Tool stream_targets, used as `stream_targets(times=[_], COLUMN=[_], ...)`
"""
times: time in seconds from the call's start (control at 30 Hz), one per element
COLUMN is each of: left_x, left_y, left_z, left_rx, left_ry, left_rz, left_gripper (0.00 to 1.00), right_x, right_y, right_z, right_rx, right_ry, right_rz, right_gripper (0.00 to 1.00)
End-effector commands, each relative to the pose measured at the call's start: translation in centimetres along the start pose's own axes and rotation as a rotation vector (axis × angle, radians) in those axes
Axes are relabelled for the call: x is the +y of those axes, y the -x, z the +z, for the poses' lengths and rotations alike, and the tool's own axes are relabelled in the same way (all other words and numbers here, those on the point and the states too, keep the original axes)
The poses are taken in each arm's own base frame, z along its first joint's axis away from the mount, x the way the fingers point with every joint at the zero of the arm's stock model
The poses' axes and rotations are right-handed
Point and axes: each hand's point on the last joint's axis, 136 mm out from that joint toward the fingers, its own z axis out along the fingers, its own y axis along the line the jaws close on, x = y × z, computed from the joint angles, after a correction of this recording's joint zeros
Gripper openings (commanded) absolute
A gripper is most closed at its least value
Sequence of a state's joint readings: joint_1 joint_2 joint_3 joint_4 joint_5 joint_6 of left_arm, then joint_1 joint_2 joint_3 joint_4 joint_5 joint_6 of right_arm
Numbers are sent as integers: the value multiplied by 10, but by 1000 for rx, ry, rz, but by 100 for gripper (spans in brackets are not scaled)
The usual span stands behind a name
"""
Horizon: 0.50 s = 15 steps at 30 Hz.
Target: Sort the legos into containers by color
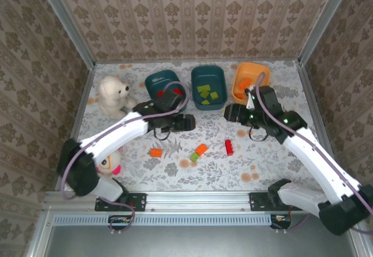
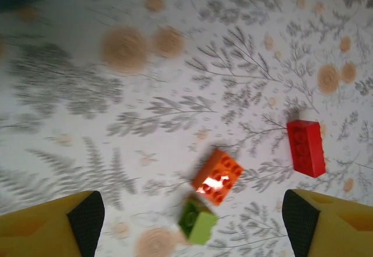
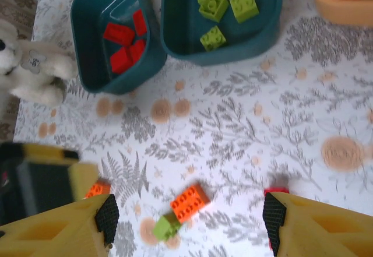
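my L gripper [image 2: 192, 217] wide, empty | my R gripper [image 3: 190, 217] wide, empty | orange brick [image 2: 217, 177] touching green brick [image 2: 197, 221] on table [image 2: 175, 64], red brick [image 2: 306, 147] near | risk: I pinch both, green ends up in orange bin [image 3: 349, 15]; arms cd clash over same pile
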State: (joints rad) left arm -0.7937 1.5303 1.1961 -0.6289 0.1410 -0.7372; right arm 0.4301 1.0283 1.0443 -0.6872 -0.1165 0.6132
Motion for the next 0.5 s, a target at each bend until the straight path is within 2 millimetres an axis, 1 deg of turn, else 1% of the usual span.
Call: stream_targets(times=[0.0,0.07,0.2,0.3,0.4,0.47], left_x=[-47,-63,-92,-108,-107,-109], left_y=[-4,-15,-39,-53,-64,-69], left_z=[25,53,88,102,115,122], left_rx=[116,229,361,408,467,488], left_ry=[-116,-114,-118,-100,-27,-12], left_rz=[-45,-62,-67,-72,-86,-100], left_gripper=[83,82,80,80,78,75], right_x=[-16,-29,-40,-44,-47,-48], right_y=[-26,-36,-44,-46,-46,-46], right_z=[-18,-28,-45,-53,-61,-64], right_rx=[23,31,7,-9,-30,-43], right_ry=[-48,-95,-121,-133,-140,-141], right_rz=[37,40,41,43,46,46], right_gripper=[69,69,69,69,69,69])
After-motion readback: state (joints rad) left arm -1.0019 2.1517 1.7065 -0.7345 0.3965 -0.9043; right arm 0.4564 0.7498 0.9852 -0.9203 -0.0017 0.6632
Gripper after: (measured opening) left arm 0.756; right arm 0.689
